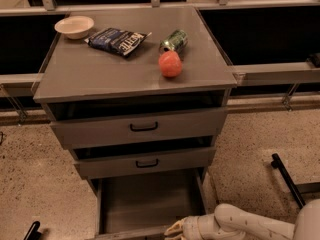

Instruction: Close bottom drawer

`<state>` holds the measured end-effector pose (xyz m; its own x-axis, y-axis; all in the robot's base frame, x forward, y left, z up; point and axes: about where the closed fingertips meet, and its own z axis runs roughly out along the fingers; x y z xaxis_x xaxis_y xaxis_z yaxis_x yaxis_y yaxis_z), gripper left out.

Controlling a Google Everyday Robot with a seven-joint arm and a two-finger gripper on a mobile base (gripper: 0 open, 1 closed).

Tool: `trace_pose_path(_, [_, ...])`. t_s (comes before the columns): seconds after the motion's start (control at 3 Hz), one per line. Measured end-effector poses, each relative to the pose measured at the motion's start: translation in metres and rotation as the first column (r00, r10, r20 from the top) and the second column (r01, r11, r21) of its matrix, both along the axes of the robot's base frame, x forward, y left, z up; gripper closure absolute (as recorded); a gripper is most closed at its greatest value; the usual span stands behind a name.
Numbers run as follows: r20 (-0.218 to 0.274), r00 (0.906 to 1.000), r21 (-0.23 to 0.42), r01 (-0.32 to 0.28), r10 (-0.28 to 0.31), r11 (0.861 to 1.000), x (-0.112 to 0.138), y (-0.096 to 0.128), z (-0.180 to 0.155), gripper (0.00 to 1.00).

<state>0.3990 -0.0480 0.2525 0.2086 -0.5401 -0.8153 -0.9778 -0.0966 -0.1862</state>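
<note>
The bottom drawer [145, 199] is pulled far out from the grey cabinet, and its deep grey box is open to view. Its front edge runs along the bottom of the picture and the handle is out of view. My gripper [172, 231] sits at the drawer's front right corner, at the picture's lower edge, on the end of my white arm [235, 226]. The middle drawer [145, 161] and top drawer [142, 126] stand slightly out, each with a black handle.
On the cabinet top [100, 74] lie a white bowl [74, 26], a dark chip bag [117, 40], a green can [174, 39] and a red apple [170, 64]. A black bar [286, 179] lies on the speckled floor at right.
</note>
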Motion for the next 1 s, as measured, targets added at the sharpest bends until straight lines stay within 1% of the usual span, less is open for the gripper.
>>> trace_pose_path(0.33, [-0.002,0.9995,-0.037,0.031,-0.031,0.999,-0.002,-0.016,-0.019,0.89])
trace_pose_path(0.67, [0.000,0.9985,-0.063,0.055,-0.055,0.997,-0.002,-0.029,-0.029,1.00])
trace_pose_path(1.0, [-0.007,0.9979,-0.068,0.064,-0.065,0.996,-0.003,-0.033,-0.044,1.00])
